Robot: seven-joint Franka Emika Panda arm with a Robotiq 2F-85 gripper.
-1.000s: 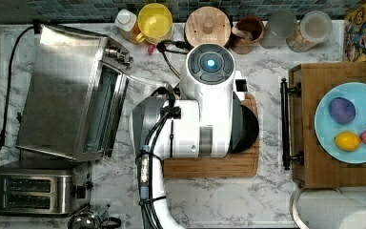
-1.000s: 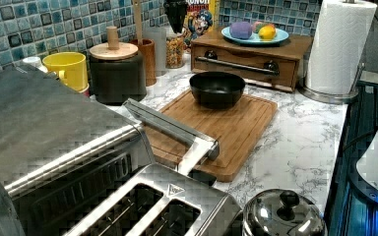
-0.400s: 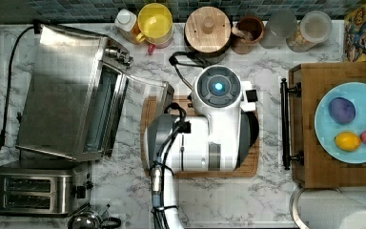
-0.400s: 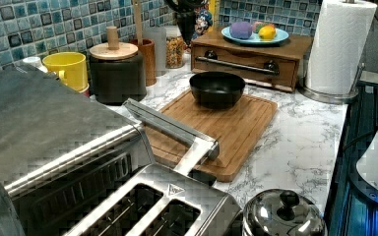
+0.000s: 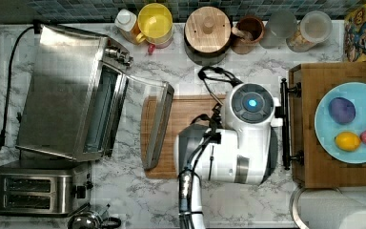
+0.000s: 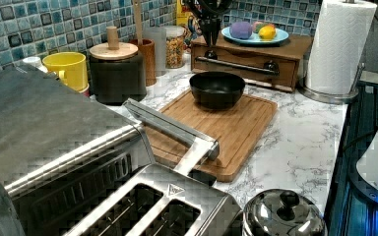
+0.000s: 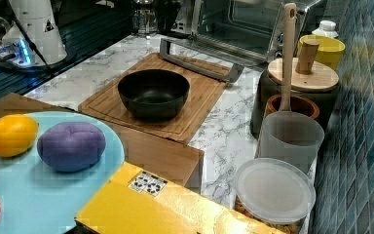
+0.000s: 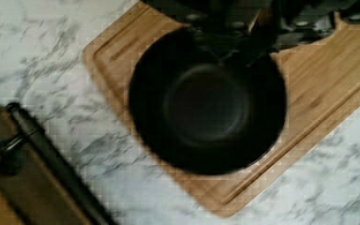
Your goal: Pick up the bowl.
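Note:
The black bowl [image 6: 217, 89] sits upright on the wooden cutting board [image 6: 236, 130], near the board's end closest to the wooden tray. In the right view the bowl [image 7: 153, 92] is empty, with a dark grey inside. My gripper [image 6: 210, 27] hangs in the air above the bowl, a clear gap below it, touching nothing. In the wrist view the bowl [image 8: 208, 101] lies directly beneath the dark gripper parts [image 8: 258, 23]. In the top view my white arm [image 5: 248, 138] covers the bowl's spot on the board [image 5: 190, 114].
A toaster oven [image 5: 71, 90] has its door [image 5: 157, 124] lying open over the board's far end. A wooden tray [image 5: 314, 162] carries a light-blue plate [image 5: 357, 138] with fruit. A dark pot with a wooden lid [image 5: 207, 28], jars and a paper towel roll [image 6: 339, 44] stand around.
My arm has moved toward the top view's right, across the board to above the bowl. In the left view the gripper has shifted to over the bowl. The bowl has not moved.

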